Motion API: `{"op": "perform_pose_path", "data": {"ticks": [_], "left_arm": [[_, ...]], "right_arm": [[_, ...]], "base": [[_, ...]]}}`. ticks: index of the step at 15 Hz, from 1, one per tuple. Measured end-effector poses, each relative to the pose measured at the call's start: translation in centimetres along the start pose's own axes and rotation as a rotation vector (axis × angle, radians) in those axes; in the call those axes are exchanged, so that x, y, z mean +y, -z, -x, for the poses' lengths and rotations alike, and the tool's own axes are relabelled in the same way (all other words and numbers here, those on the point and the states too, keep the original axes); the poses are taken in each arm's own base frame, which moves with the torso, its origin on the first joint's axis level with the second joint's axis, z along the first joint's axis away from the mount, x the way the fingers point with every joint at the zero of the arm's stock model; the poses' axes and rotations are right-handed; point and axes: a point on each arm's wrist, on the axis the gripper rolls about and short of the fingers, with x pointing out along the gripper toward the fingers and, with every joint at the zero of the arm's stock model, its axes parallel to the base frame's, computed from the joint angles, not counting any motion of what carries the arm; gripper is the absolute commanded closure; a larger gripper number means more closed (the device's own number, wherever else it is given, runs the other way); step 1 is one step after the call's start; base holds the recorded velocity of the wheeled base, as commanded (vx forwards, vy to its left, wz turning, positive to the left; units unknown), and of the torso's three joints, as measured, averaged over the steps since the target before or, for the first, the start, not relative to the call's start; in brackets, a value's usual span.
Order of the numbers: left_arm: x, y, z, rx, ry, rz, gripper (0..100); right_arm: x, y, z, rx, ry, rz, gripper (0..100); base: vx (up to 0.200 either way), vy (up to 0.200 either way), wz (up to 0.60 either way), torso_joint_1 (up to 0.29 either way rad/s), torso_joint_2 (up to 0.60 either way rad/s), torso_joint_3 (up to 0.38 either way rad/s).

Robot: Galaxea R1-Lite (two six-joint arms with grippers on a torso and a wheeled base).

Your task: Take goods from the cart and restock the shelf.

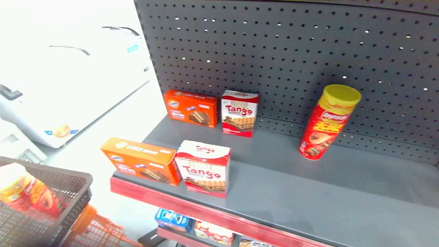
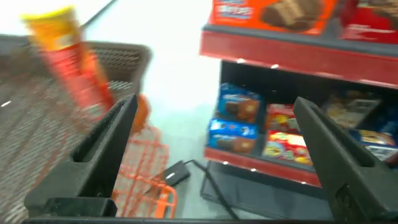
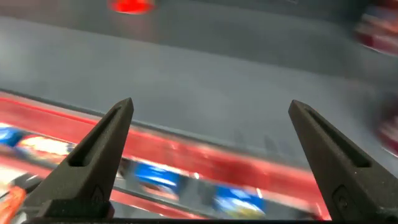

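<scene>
A red chips can with a yellow lid [image 1: 329, 121] stands on the grey shelf [image 1: 308, 192] near the pegboard. Two orange boxes [image 1: 140, 160] [image 1: 190, 108] and two red-and-white wafer boxes [image 1: 204, 168] [image 1: 239, 113] sit at the shelf's left. Another red chips can [image 1: 24, 192] stands in the dark cart basket [image 1: 68, 181] at lower left. My left gripper [image 2: 216, 104] is open and holds nothing, beside the basket [image 2: 124, 59] and its can [image 2: 71, 59]. My right gripper [image 3: 211, 107] is open and holds nothing, just in front of the shelf's red front edge [image 3: 186, 155].
A lower shelf holds blue and red packs [image 2: 239, 118] [image 1: 173, 219]. The orange cart frame [image 1: 99, 231] is below the basket. A white chest freezer [image 1: 68, 85] stands to the left. The grey pegboard [image 1: 291, 51] backs the shelf. Bare shelf surface lies right of the wafer boxes.
</scene>
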Motion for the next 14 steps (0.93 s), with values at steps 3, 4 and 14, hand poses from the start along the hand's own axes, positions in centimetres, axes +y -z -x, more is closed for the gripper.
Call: {"op": "perform_pose_path", "data": {"ticks": [3, 4, 14], "left_arm": [[0.0, 0.0, 0.0, 0.0, 0.003, 0.0, 0], [0.0, 0.0, 0.0, 0.0, 0.003, 0.0, 0], [-0.01, -0.02, 0.01, -0.001, 0.006, -0.003, 0]], "right_arm": [[0.0, -0.01, 0.0, -0.001, 0.001, -0.002, 0], [0.0, 0.0, 0.0, 0.0, -0.002, 0.0, 0], [0.01, 0.0, 0.0, 0.0, -0.008, -0.001, 0]], "base": [[0.0, 0.0, 0.2, -0.001, 0.0, 0.002], [0.0, 0.0, 0.0, 0.0, 0.0, 0.0], [0.0, 0.0, 0.0, 0.0, 0.0, 0.0]]}}
